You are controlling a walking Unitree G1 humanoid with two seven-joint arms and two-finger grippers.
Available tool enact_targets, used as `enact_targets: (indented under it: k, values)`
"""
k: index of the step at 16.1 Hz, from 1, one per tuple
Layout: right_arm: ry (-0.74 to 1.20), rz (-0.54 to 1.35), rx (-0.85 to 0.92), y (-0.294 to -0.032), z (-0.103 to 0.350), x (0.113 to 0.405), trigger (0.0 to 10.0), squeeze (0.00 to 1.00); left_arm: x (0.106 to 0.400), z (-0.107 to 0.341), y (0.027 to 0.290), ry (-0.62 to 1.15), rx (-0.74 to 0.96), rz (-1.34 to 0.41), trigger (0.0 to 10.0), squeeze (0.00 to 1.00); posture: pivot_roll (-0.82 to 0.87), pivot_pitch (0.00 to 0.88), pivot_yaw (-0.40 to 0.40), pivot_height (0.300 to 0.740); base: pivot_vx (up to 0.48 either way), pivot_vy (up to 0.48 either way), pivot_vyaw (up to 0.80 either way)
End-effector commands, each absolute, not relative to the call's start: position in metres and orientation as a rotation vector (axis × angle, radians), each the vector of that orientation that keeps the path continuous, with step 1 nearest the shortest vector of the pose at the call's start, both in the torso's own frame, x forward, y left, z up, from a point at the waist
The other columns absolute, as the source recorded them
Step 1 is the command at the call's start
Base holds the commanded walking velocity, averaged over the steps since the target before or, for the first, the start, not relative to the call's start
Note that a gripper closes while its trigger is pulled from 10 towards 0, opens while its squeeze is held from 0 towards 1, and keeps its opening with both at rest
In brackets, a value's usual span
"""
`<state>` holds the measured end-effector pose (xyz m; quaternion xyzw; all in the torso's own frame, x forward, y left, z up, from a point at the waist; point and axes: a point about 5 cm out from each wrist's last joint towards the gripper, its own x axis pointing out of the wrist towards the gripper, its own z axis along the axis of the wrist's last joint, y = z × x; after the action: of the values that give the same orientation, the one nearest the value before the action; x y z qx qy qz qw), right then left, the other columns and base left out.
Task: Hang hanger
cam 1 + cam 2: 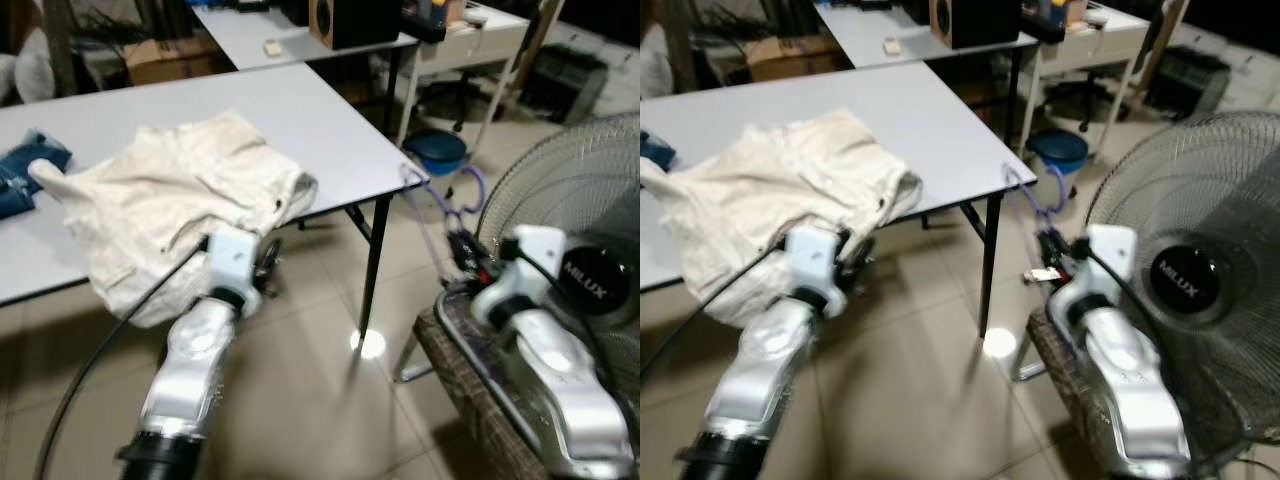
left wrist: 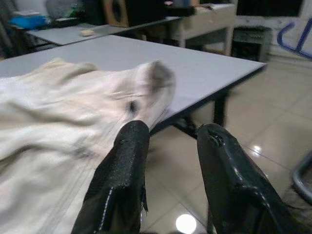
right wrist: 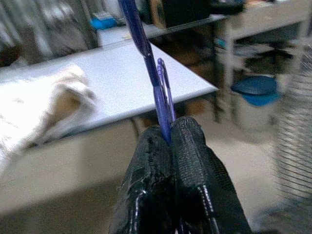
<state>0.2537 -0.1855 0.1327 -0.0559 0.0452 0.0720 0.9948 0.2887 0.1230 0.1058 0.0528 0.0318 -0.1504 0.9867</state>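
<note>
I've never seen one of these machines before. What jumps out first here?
A crumpled cream garment sprawls over the near edge of a grey table, with the open left gripper just below it. To the right, the right gripper pinches a purple hanger beside a big Milux fan.

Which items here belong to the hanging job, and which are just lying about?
Job:
purple hanger, clamped in right gripper
cream garment on grey table
left gripper, jaws apart, beside the garment

Lying about:
fan
denim item
blue basin
speaker
</note>
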Motion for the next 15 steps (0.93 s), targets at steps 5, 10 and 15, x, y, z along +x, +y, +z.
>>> enact_targets:
  k: [5,10,15]
  values:
    - [0.030,0.193,-0.160,-0.178,0.142,0.255,10.0,0.00,0.293,0.103,0.120,0.051,0.151,-0.323,10.0,0.00,-0.08,0.000,0.014,0.740,0.337,0.000,0.19]
    - [-0.001,0.159,-0.115,-0.181,0.145,0.261,10.0,0.00,0.303,0.104,0.116,0.047,0.189,-0.353,10.0,0.00,-0.05,0.000,0.028,0.740,0.335,0.000,0.00]
    - [0.015,0.155,-0.091,-0.181,0.142,0.257,10.0,0.00,0.307,0.105,0.107,0.061,0.140,-0.425,10.0,0.73,-0.07,0.000,0.044,0.740,0.184,0.000,0.00]
